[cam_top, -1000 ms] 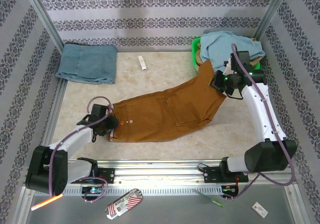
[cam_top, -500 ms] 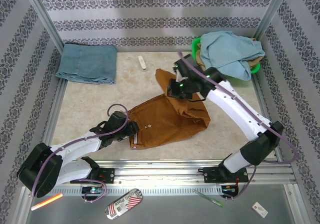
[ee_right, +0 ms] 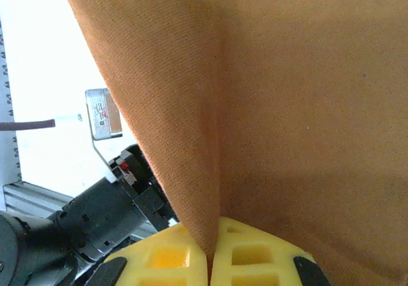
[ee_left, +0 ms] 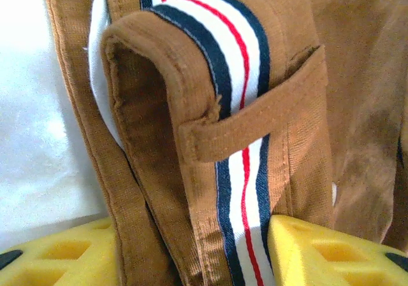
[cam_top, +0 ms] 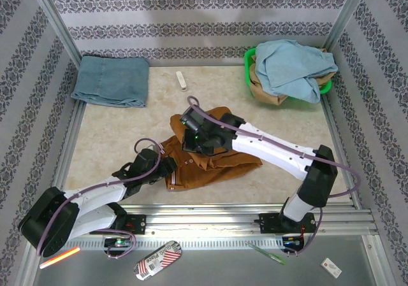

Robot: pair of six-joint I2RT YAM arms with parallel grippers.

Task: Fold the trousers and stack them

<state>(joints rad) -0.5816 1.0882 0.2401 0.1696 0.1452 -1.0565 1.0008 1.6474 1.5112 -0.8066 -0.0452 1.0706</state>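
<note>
Since a second ago the right gripper [cam_top: 193,135] has swung leftward across the table [cam_top: 115,139], clenched on a fold of the trousers [cam_top: 223,160], now bunched near-centre; the left gripper [cam_top: 167,169] stands part open around the striped waistband [ee_left: 236,107]. Lay that fold flush over the waistband, left resting part open, before releasing. Long axis runs roughly left-right, waistband pointing left.

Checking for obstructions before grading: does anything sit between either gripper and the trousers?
Nothing visible. The left gripper is part open around the trousers at the striped waistband; the right gripper is shut on a fold of their cloth.
</note>
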